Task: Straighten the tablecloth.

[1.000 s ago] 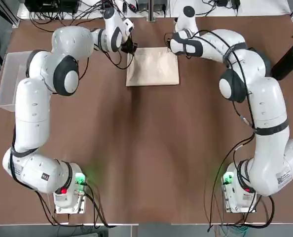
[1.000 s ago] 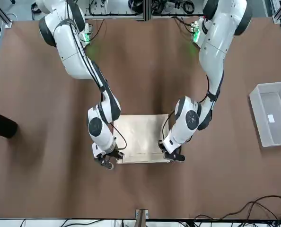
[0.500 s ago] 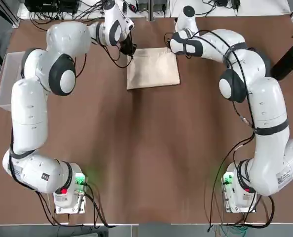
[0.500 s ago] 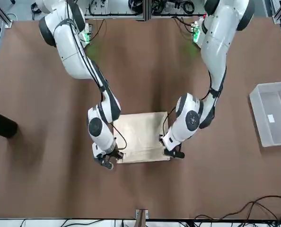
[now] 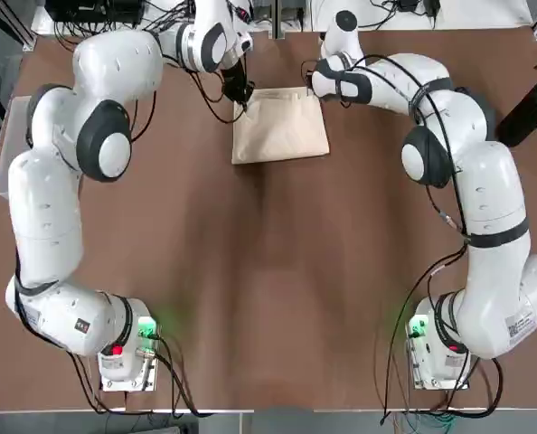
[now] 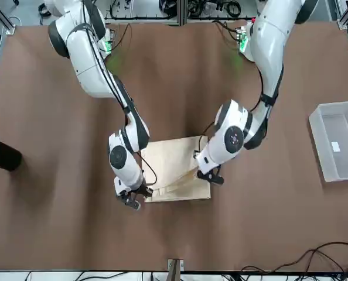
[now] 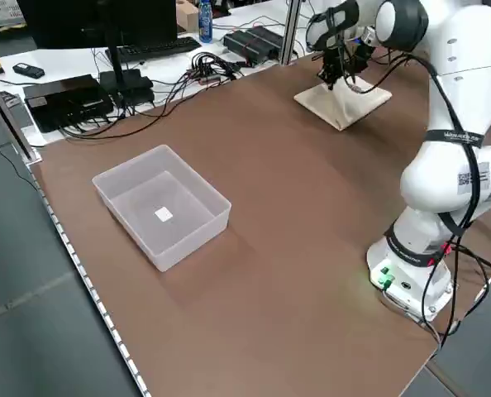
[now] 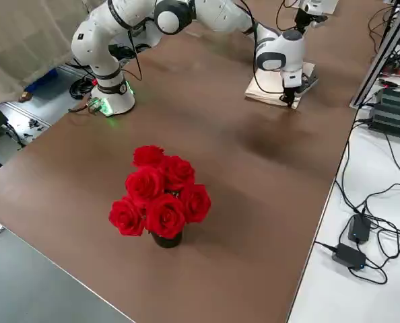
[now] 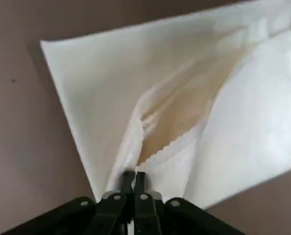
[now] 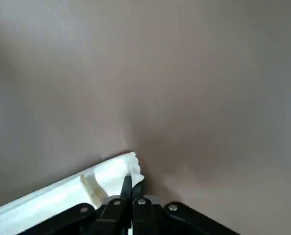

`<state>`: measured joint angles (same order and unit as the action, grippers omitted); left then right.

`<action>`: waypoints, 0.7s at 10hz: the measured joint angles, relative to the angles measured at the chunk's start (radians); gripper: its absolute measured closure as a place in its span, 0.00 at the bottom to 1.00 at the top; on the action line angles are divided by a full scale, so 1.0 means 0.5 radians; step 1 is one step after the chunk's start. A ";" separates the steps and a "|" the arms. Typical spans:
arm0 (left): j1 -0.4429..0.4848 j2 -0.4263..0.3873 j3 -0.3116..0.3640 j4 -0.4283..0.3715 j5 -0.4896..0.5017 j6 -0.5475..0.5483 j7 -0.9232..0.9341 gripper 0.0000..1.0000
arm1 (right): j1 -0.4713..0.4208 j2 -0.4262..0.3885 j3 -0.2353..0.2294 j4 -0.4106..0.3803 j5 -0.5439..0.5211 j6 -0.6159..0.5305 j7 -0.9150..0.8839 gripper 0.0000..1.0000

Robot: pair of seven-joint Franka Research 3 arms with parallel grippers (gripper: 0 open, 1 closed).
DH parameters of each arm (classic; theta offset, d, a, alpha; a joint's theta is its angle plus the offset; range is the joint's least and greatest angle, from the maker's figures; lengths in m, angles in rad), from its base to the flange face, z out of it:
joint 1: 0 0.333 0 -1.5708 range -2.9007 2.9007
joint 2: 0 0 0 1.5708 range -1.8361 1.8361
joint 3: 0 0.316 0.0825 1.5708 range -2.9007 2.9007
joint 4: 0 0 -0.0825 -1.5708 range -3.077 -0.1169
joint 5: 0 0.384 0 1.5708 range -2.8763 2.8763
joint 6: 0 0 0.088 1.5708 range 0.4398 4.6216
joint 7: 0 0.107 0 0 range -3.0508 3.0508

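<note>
Tablecloth found folded in layers, left gripper and right gripper both closed on its edge

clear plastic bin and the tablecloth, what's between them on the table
The left arm hangs over that stretch; beneath it, between the bin and the tablecloth, only bare brown tabletop shows in the front view.

Locate the tablecloth on the table, left pincer and right pincer at opposite sides; find bin far left, vase far right.
</note>
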<state>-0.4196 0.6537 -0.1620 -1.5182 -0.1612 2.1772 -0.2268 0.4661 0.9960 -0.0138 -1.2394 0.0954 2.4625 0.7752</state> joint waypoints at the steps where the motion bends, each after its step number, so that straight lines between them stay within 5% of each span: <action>1: -0.045 -0.052 -0.001 -0.054 0.000 -0.002 -0.011 0.97 | 0.000 0.000 -0.003 0.004 -0.001 -0.012 0.000 0.98; 7: -0.113 -0.285 -0.119 -0.265 0.000 -0.267 -0.018 0.97 | -0.007 -0.001 -0.024 0.035 -0.034 -0.084 -0.004 0.98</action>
<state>-0.4763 0.5114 -0.2216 -1.6504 -0.1612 2.0436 -0.2359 0.4625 0.9955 -0.0259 -1.2217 0.0783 2.4206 0.7731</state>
